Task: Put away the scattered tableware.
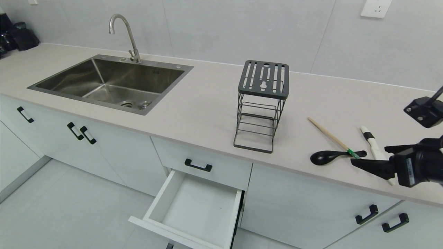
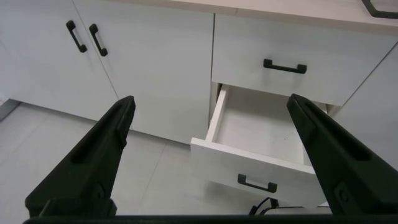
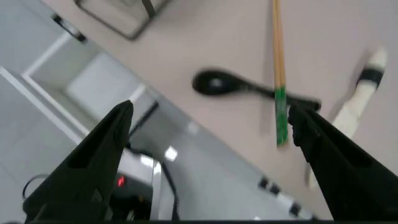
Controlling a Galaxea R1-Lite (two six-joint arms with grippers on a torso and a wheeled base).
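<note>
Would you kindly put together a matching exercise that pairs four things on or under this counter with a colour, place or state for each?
Things:
1. spoon
2. chopstick
3. drawer
4. wire rack

Descriptions:
A. pulled open under the counter
B. all black, lying flat on the counter
C. standing upright between the sink and the utensils
D. wooden with a green band, lying across another utensil's handle

Pairs: 1-B, 2-D, 3-A, 4-C
</note>
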